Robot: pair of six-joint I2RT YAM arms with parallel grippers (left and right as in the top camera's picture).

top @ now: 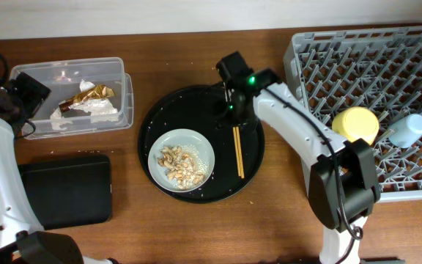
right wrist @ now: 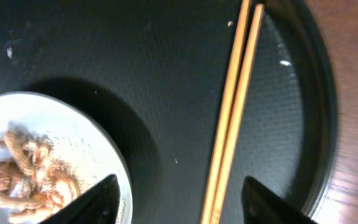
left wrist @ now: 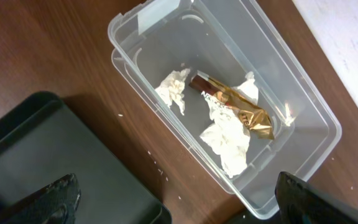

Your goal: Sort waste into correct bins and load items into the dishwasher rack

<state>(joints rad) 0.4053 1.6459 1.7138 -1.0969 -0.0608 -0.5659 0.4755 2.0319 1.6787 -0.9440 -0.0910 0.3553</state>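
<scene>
The wooden chopsticks (top: 237, 151) lie side by side on the right part of the round black tray (top: 152, 121), and show in the right wrist view (right wrist: 232, 118). My right gripper (top: 234, 110) is open above their far end, and its fingers (right wrist: 178, 200) straddle them. The grey-green plate (top: 196, 141) holds beige food scraps (top: 181, 166). The clear tub (top: 123, 95) holds the gold wrapper (left wrist: 238, 109) and white napkins (left wrist: 229, 142). My left gripper (left wrist: 176, 199) is open and empty beside the tub. The yellow bowl (top: 357, 125) and pale blue cup (top: 409, 130) sit in the grey rack (top: 328, 59).
The flat black rectangular tray (top: 68, 189) lies at the front left, also in the left wrist view (left wrist: 48, 162). Small white grains dot the wood between it and the tub. The rack fills the right side of the table.
</scene>
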